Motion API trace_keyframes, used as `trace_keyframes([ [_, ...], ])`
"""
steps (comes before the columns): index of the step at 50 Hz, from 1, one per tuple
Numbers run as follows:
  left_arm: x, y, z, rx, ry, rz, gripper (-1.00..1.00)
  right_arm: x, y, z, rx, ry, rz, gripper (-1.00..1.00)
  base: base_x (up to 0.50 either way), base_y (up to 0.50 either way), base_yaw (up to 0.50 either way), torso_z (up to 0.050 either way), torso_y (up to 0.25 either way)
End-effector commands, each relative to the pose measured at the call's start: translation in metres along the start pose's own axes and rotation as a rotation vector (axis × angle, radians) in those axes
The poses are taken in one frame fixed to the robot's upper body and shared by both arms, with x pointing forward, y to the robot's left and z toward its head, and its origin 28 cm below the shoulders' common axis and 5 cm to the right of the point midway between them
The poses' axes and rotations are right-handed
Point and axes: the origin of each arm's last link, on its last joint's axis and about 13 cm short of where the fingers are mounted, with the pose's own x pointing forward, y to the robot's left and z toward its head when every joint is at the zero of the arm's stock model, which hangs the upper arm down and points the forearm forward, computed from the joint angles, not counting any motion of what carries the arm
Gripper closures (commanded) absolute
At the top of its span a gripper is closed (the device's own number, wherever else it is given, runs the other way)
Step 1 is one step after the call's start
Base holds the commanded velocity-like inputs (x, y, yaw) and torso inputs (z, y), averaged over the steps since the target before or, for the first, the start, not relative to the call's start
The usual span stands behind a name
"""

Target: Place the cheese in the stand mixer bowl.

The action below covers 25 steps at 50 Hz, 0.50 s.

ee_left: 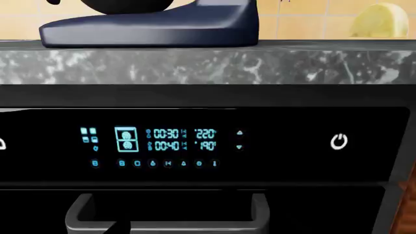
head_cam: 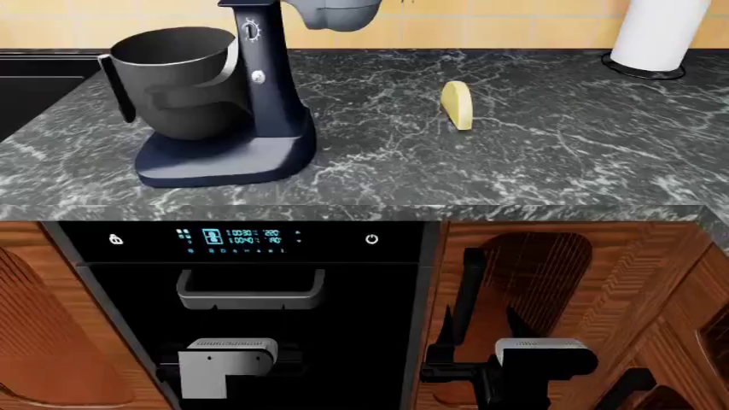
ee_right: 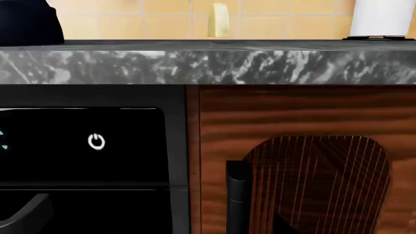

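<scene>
Kitchen: dark marble tabletop [head_cam: 547, 128] above oven [head_cam: 245, 282] and wooden cabinet [head_cam: 547, 282]. Cheese [head_cam: 457, 104] stands on edge mid-tabletop, well apart from bowl [head_cam: 171, 81] mounted on navy mixer [head_cam: 268, 102] at left. Paper roll [head_cam: 658, 32] at far right. Both arms low, before oven and cabinet. Left end effector [head_cam: 228, 363] and right end effector [head_cam: 535, 363]: finger state cannot be told; neither holds anything.

I see pale yellow cheese [head_cam: 457, 105] on a dark grey counter [head_cam: 547, 145] veined in white. The stand mixer bowl [head_cam: 171, 81] is dark grey, its stand mixer [head_cam: 268, 111] navy blue. My oven [head_cam: 251, 299] is black with a cyan display [head_cam: 234, 237]; the cabinet door [head_cam: 569, 290] is reddish-brown woodgrain, the wall tiles [head_cam: 456, 26] warm yellow.
</scene>
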Motion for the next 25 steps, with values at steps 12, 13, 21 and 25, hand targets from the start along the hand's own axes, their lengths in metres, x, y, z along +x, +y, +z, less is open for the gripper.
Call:
trace_keyframes([
  [12,-0.0012,0.0028,0.0029,-0.023,0.000,-0.018,-1.00,0.0007,-0.0013,-0.0023,-0.001,0.022,-0.029,-1.00,0.00,0.17,0.00,0.038,0.008],
  [13,-0.0011,0.0029,0.0036,-0.028,-0.001,-0.019,-1.00,0.0014,-0.0017,-0.0027,0.001,0.023,-0.031,-1.00,0.00,0.50,0.00,0.050,0.008],
  [21,-0.0037,0.0049,0.0041,-0.023,-0.003,-0.008,-1.00,-0.0007,-0.0013,-0.0024,-0.001,0.026,-0.028,-1.00,0.00,0.50,0.00,0.050,0.007],
  [25,-0.0044,0.0063,0.0052,-0.020,-0.006,0.000,-1.00,-0.0012,-0.0014,-0.0004,-0.006,0.022,-0.030,-1.00,0.00,0.50,0.00,0.050,0.008],
])
